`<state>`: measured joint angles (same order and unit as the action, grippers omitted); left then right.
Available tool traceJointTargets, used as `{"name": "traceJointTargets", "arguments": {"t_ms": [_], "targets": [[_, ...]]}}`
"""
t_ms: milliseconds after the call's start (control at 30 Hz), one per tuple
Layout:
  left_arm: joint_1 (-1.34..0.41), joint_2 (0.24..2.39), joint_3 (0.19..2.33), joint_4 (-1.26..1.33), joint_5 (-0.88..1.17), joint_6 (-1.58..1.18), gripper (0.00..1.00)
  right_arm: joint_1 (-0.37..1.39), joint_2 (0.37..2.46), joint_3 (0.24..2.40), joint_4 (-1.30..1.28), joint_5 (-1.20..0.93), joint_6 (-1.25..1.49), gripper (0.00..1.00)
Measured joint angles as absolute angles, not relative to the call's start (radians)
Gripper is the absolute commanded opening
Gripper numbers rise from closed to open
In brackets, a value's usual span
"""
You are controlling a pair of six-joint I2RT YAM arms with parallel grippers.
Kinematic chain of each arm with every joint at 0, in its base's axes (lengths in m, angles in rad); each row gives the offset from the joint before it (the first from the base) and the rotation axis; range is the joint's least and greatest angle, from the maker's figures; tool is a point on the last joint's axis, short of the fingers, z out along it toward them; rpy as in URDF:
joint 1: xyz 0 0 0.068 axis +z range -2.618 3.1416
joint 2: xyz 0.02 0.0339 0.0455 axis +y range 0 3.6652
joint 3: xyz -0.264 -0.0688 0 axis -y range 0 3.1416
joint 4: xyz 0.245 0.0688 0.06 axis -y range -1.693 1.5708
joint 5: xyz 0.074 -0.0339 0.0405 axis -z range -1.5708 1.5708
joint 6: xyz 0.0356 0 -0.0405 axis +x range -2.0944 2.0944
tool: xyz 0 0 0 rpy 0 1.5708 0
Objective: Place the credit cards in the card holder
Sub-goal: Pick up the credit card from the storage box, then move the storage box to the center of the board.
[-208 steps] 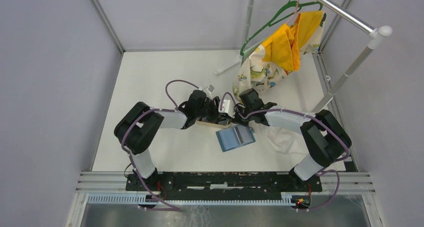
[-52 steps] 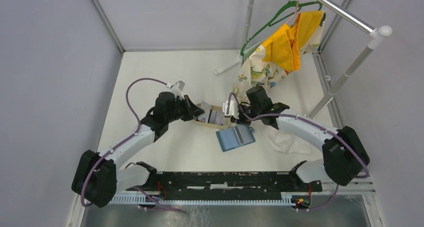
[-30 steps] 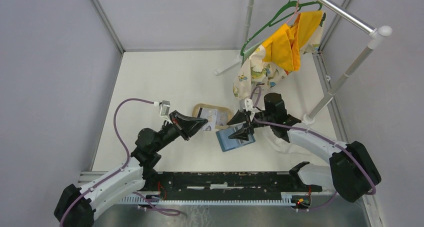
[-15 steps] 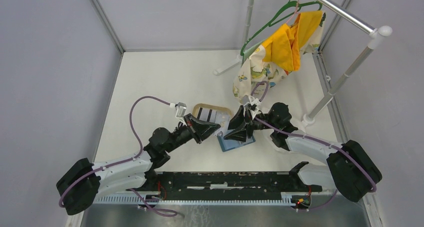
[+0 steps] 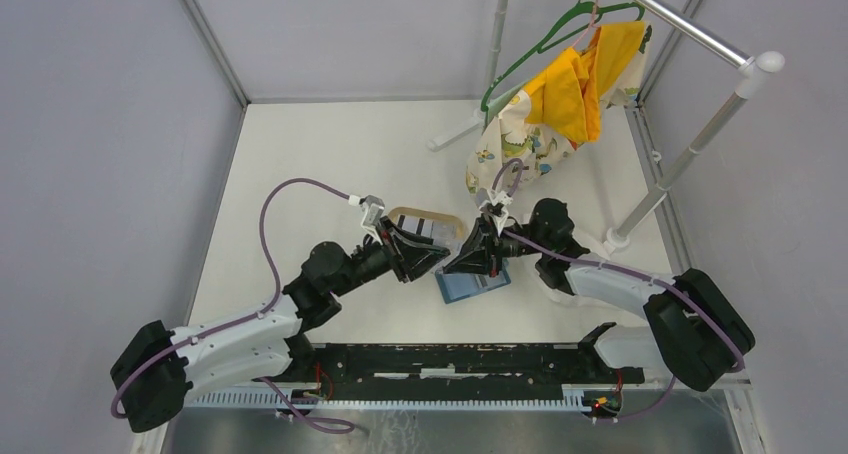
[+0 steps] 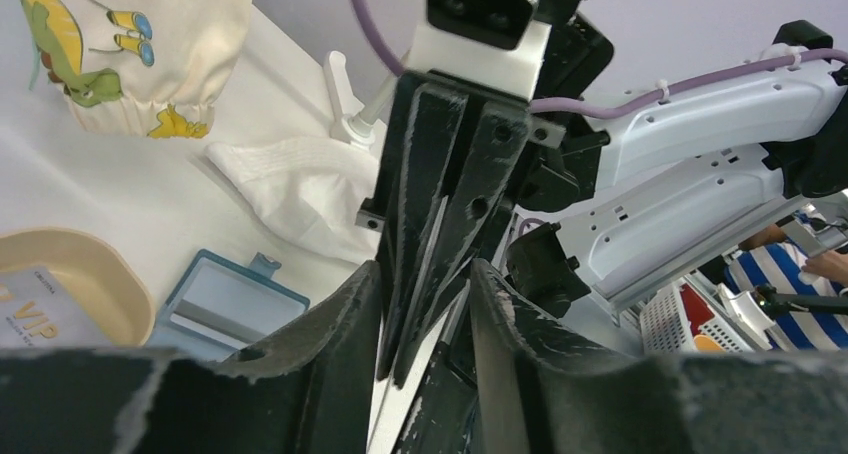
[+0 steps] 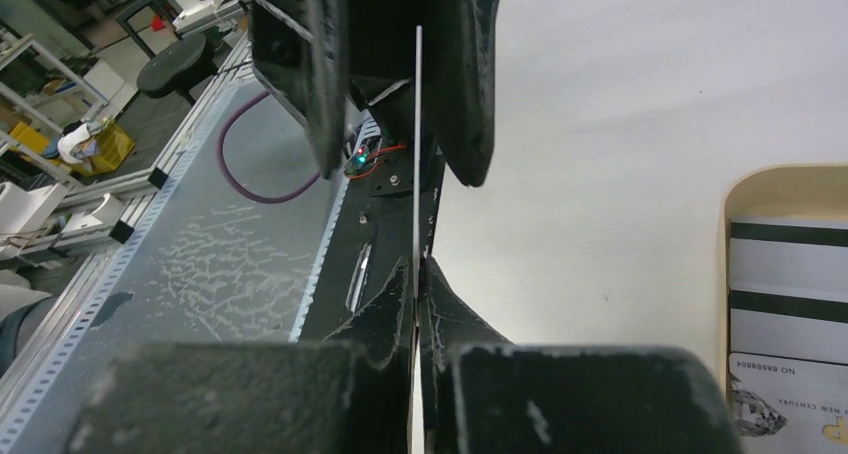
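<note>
Above the table's middle my two grippers meet tip to tip. My right gripper is shut on a thin credit card, seen edge-on as a pale line. My left gripper is open, its fingers standing either side of that card and of the right fingertips. Just below them lies the blue card holder, opened flat. More credit cards rest in the tan tray: two striped ones and a pale printed one.
A white cloth lies right of the card holder, under my right arm. A clothes rack at the back right carries a dinosaur-print garment, a yellow one and a green hanger. Its foot stands near my right elbow.
Both grippers have come together above the card holder. The right gripper has shut on the card that the left one carried, and the left gripper has opened.
</note>
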<state>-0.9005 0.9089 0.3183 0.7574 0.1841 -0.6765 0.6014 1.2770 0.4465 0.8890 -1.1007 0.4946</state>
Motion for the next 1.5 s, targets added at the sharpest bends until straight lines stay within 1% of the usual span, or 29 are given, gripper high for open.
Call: {"name": "traceJointTargets", "arguments": {"t_ms": [100, 233, 433, 500, 633, 733, 767, 800, 833, 867, 900, 933, 967, 1033, 1100, 1167, 1233, 1333, 1433, 1500], "targets": [[-0.901, 0.859, 0.389, 0.597, 0.191, -0.625, 0.54, 0.601, 1.297, 0.501, 0.760, -1.145, 0.395, 0.00], [-0.898, 0.793, 0.461, 0.408, 0.197, -0.556, 0.54, 0.601, 1.310, 0.569, 0.595, -1.195, 0.250, 0.00], [-0.898, 0.784, 0.509, 0.209, 0.220, -0.487, 0.51, 0.601, 1.310, 0.574, 0.482, -1.232, 0.139, 0.00], [-0.898, 0.784, 0.509, 0.163, 0.223, -0.474, 0.48, 0.602, 1.310, 0.575, 0.458, -1.237, 0.118, 0.00], [-0.898, 0.786, 0.509, 0.125, 0.245, -0.460, 0.35, 0.602, 1.310, 0.577, 0.426, -1.242, 0.090, 0.00], [-0.898, 0.801, 0.509, 0.125, 0.253, -0.456, 0.32, 0.603, 1.310, 0.585, 0.408, -1.247, 0.073, 0.00], [-0.898, 0.807, 0.509, 0.127, 0.261, -0.456, 0.28, 0.603, 1.310, 0.587, 0.401, -1.248, 0.068, 0.00], [-0.898, 0.814, 0.509, 0.129, 0.268, -0.456, 0.19, 0.603, 1.310, 0.589, 0.395, -1.249, 0.061, 0.00], [-0.898, 0.820, 0.509, 0.130, 0.274, -0.456, 0.06, 0.603, 1.310, 0.591, 0.386, -1.249, 0.053, 0.00], [-0.898, 0.827, 0.509, 0.133, 0.280, -0.456, 0.02, 0.605, 1.310, 0.592, 0.377, -1.249, 0.047, 0.00], [-0.898, 0.834, 0.509, 0.137, 0.287, -0.455, 0.02, 0.606, 1.310, 0.594, 0.367, -1.249, 0.037, 0.01], [-0.898, 0.838, 0.509, 0.141, 0.294, -0.456, 0.02, 0.606, 1.310, 0.595, 0.354, -1.249, 0.029, 0.07], [-0.898, 0.839, 0.509, 0.141, 0.295, -0.455, 0.02, 0.606, 1.311, 0.597, 0.336, -1.250, 0.017, 0.16], [-0.898, 0.839, 0.505, 0.150, 0.295, -0.455, 0.02, 0.606, 1.311, 0.614, 0.286, -1.245, -0.030, 0.30], [-0.898, 0.833, 0.487, 0.176, 0.287, -0.456, 0.02, 0.607, 1.313, 0.656, 0.176, -1.218, -0.141, 0.35], [-0.892, 0.814, 0.455, 0.209, 0.266, -0.459, 0.02, 0.609, 1.322, 0.744, 0.000, -1.153, -0.304, 0.37], [-0.876, 0.793, 0.411, 0.252, 0.247, -0.475, 0.02, 0.608, 1.320, 0.808, -0.111, -1.073, -0.426, 0.36], [-0.846, 0.789, 0.343, 0.301, 0.234, -0.516, 0.02, 0.591, 1.276, 0.813, -0.165, -0.913, -0.546, 0.30], [-0.830, 0.811, 0.292, 0.306, 0.226, -0.558, 0.02, 0.557, 1.226, 0.762, -0.152, -0.762, -0.616, 0.17], [-0.824, 0.825, 0.287, 0.289, 0.216, -0.567, 0.02, 0.542, 1.232, 0.743, -0.155, -0.680, -0.648, 0.12]]}}
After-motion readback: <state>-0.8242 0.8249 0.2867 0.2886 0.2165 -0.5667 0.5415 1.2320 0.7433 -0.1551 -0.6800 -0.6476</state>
